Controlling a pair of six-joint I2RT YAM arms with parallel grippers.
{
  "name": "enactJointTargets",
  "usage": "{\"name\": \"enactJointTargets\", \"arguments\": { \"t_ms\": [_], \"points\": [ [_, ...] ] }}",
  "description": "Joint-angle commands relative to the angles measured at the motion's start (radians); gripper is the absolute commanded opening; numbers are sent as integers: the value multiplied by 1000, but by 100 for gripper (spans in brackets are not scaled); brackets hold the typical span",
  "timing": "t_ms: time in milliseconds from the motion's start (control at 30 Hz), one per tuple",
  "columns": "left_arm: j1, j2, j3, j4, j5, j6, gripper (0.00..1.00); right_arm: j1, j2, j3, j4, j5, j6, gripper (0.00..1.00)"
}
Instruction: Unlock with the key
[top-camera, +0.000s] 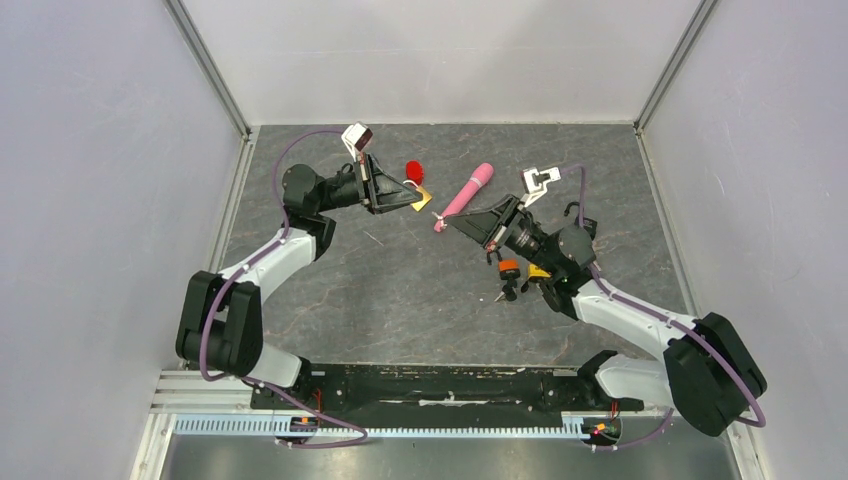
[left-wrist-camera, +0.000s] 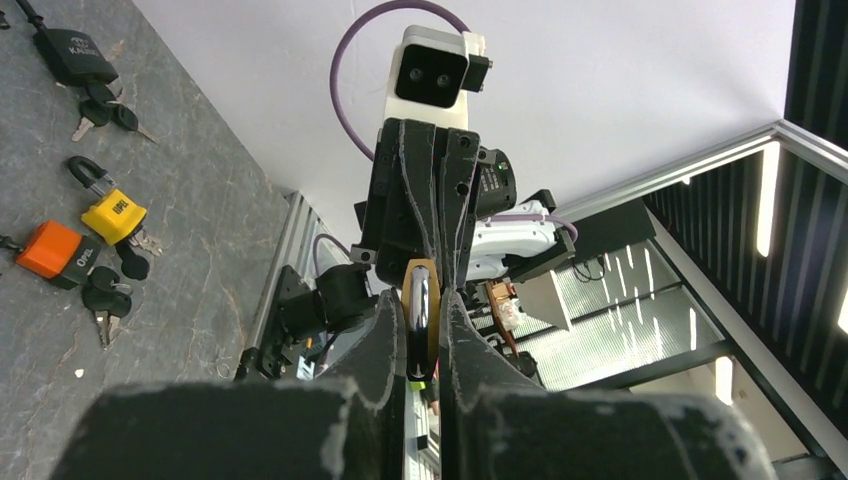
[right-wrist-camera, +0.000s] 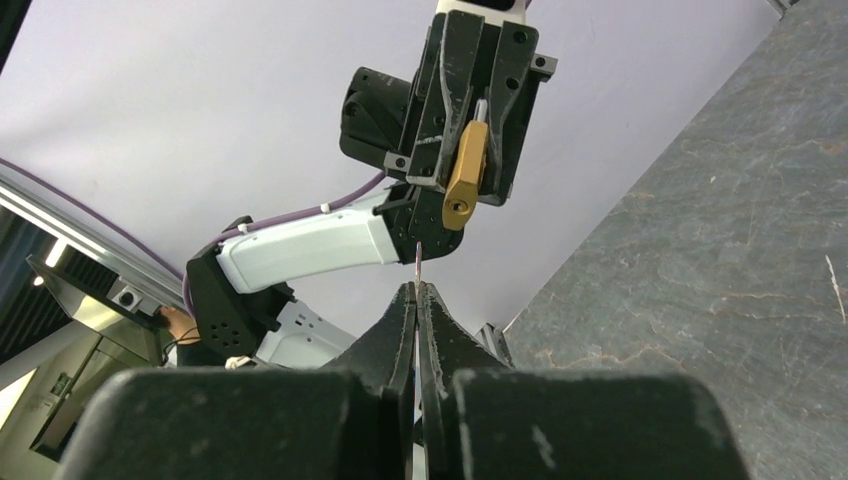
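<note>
Status: the left gripper is narrowed onto the brass padlock, pinching it at the shackle end. The lock body projects past the fingertips and is raised clear of the table. The keyway end faces the right arm.

The right gripper is fully closed on the key, and only a thin blade tip projects beyond its fingers. The blade tip is near the keyway end but apart from it, low and to one side in the right wrist view.

A pink cylinder lies on the table below the right fingertips; it is not attached to the key. A red tag sits just behind the left gripper. An orange padlock, a yellow padlock and a black padlock lie on the table with loose keys beside them.
</note>
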Motion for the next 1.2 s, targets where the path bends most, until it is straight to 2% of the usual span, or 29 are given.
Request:
{"name": "enactJointTargets", "arguments": {
  "t_ms": [0, 300, 1167],
  "points": [
    [-12, -48, 4, 61, 9, -41, 2, 4, 6, 57, 59, 21, 9, 0],
    [-31, -61, 11, 69, -7, -43, 2, 6, 3, 63, 11, 44, -1, 0],
    [-59, -62, 10, 97, -36, -43, 2, 24, 6, 69, 9, 63, -6, 0]
  ]
}}
